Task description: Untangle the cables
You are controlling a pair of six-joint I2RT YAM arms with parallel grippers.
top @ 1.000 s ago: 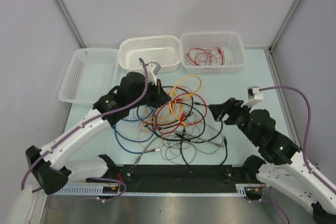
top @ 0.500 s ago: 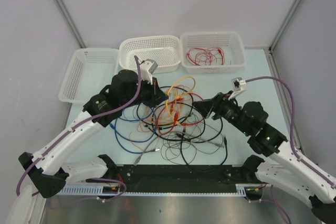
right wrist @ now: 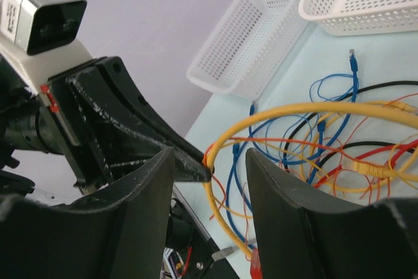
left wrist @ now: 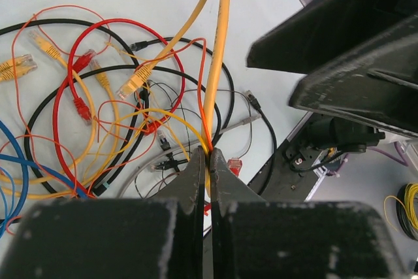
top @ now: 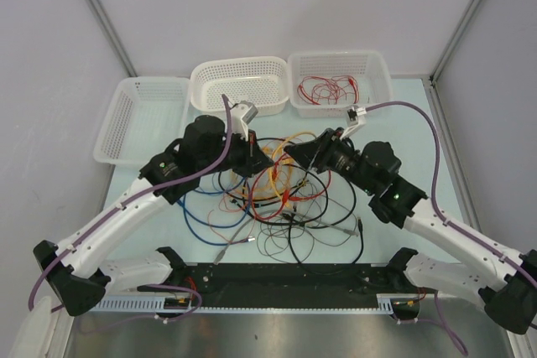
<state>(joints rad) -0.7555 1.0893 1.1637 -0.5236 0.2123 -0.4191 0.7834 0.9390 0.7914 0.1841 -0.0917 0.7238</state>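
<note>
While the left gripper (left wrist: 209, 160) pinched the yellow cable (left wrist: 219, 44) between closed jaws, a thin orange wire (left wrist: 202, 96) ran into the same pinch; from there the yellow cable rose in a tall arch toward 12 o'clock in the left wrist view. Seen from above, the tangle of cables (top: 289, 207) lay at the middle of the pale table (top: 403, 123); the left gripper stood over its 11 o'clock edge and the right gripper (top: 294, 151) over its 12 o'clock edge, the two tips nearly meeting. On the right wrist camera, the right gripper's jaws stood apart, one on each side of the yellow cable, just beside the left gripper's tip; neither finger (right wrist: 281, 207) clearly touched it. A red cable (left wrist: 57, 106), a blue cable (top: 197, 220) and a black cable (top: 359, 241) looped through the heap on the table. Three white baskets sat along the far edge: the left basket (top: 113, 127) at 10 o'clock, the middle basket (top: 239, 63) at 12 o'clock, the right basket (top: 336, 56) at 1 o'clock, this last holding a thin red wire (top: 327, 88).
</note>
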